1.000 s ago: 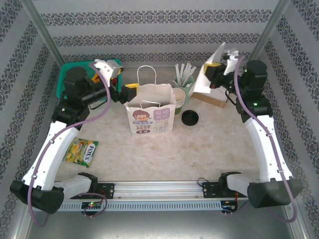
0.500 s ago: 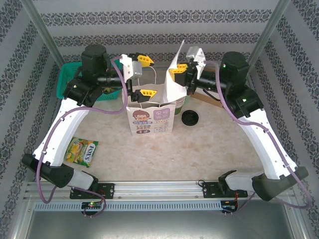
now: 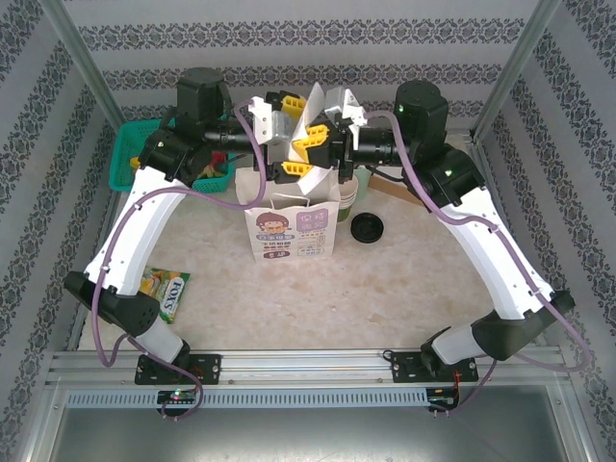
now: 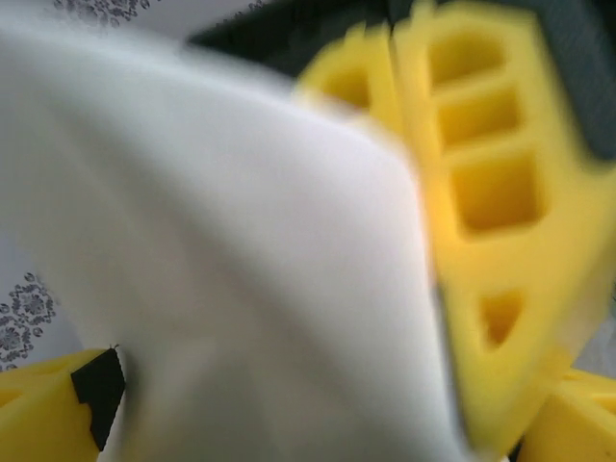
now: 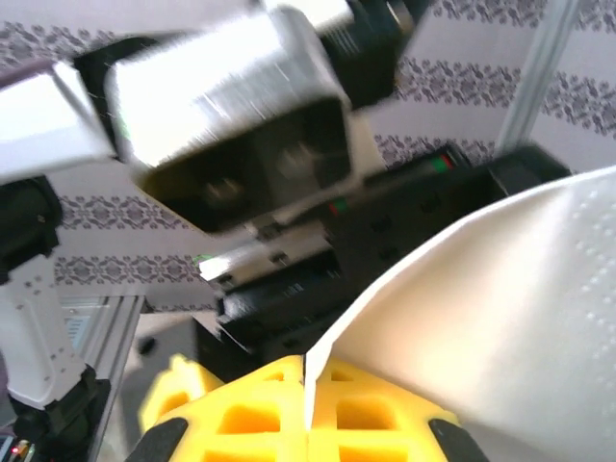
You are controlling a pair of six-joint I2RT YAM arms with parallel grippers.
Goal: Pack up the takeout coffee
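- While you look down from the top external camera, both arms reach in over the printed paper bag at the far middle of the table. Your right gripper is pinched on a white paper napkin. Your left gripper stands wide, with a yellow finger on either side of the napkin. A stack of lidless cups stands just right of the bag, and a loose black lid lies near it. A sweets packet lies toward the table's left edge. You cannot tell where the takeout coffee is.
- From the left wrist, the napkin is close and blurred, with the right gripper's yellow fingers closed against its right side.
- From the right wrist, the yellow fingertips meet on the lower edge of the napkin. The left arm's wrist hangs just beyond, blurred.
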